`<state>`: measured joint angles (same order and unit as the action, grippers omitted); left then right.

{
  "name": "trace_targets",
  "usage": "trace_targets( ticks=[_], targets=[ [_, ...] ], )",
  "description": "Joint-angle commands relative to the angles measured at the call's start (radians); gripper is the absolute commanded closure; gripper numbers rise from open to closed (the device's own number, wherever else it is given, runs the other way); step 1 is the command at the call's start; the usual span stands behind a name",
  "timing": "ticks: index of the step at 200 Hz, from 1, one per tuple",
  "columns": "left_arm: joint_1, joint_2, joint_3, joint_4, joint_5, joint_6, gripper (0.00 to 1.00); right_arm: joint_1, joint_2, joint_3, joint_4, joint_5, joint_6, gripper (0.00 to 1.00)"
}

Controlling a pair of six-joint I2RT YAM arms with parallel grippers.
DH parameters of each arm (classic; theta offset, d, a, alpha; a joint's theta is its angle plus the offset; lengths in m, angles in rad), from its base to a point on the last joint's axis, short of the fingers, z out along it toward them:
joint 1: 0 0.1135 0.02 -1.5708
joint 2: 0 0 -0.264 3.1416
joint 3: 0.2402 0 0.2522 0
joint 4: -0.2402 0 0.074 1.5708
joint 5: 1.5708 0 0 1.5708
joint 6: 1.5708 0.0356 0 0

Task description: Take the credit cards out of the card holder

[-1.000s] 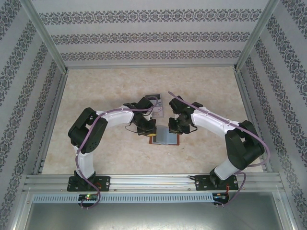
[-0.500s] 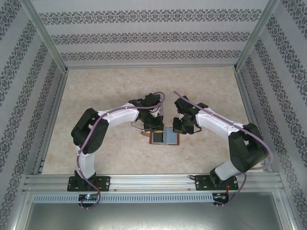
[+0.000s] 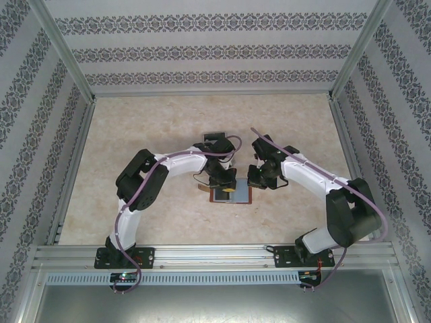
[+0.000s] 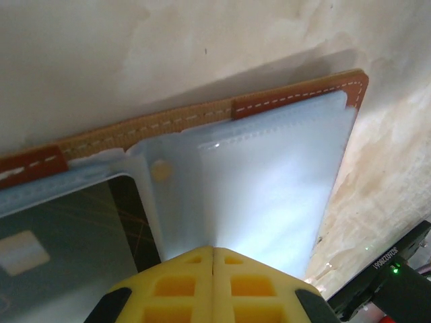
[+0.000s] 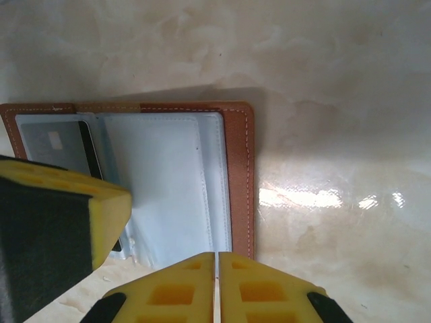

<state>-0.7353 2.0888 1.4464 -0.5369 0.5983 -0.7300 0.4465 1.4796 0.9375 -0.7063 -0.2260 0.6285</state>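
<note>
Reaching farther right than a second ago, the black-and-yellow two-finger left gripper (image 3: 227,189) now sits over the middle of the small reddish-brown leather folding wallet (image 3: 242,196); before, it was at the wallet's left edge. The left arm's elbow has swung forward as well, covering most of the clear rectangular plastic tray (image 3: 215,137), which lies on the pale marbled table (image 3: 148,134) just behind that arm. In the left wrist view its yellow pads are pressed flat together with nothing visible between them. Their tips are over the pale blue-grey inner pockets (image 4: 269,175) beside the fold; whether they touch the pockets I cannot tell.

The wallet has not moved. It lies open and flat at the table's centre, between the two grippers, pockets facing up. In the overhead view its long axis runs left to right and its fold runs near to far. A tan strap (image 4: 168,122) sticks out past the wallet's left end. A thin greyish plastic card with a pale chip (image 5: 55,145) is tucked in the left-hand pocket.

The matching right gripper (image 3: 254,180) has shifted a little to the right and stands at the wallet's right end. Its pads are nearly closed and empty.
</note>
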Motion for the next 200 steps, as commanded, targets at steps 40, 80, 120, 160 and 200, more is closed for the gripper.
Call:
trace_targets(
  ticks=[40,80,120,160,200],
  targets=[
    [-0.022,0.045,0.033,-0.052,0.004,0.035,1.00,-0.018,-0.038,-0.065,0.107,-0.165,0.054,0.89],
    [-0.021,-0.009,0.019,-0.043,-0.031,0.040,1.00,-0.017,0.012,-0.120,0.258,-0.277,0.121,0.94],
    [0.011,-0.109,-0.033,-0.037,-0.076,0.031,1.00,-0.016,0.069,-0.144,0.352,-0.343,0.158,0.95],
    [0.052,-0.158,-0.101,-0.032,-0.077,0.029,1.00,-0.002,0.119,-0.130,0.399,-0.377,0.175,0.95],
    [0.063,-0.161,-0.134,-0.027,-0.067,0.034,1.00,0.013,0.177,-0.110,0.407,-0.368,0.169,0.95]
  ],
)
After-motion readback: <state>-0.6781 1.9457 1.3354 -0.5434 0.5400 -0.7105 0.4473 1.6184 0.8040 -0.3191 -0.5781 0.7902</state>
